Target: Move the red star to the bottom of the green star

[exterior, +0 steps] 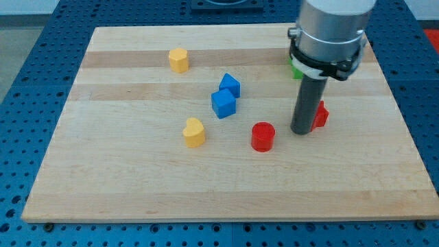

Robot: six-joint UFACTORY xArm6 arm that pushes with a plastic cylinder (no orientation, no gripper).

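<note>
The red star (320, 115) lies right of the board's middle, mostly hidden behind my rod. My tip (302, 132) rests on the board touching the red star's left side. The green star (295, 68) shows only as a small green edge near the view's top right, behind the arm's grey body. A red cylinder (263, 136) stands just left of my tip.
Two blue blocks (230, 86) (223, 104) sit close together at the board's middle. A yellow block (179, 60) is at the upper left and a yellow heart-like block (194, 132) at the lower left of middle. The wooden board (103, 185) lies on a blue perforated table.
</note>
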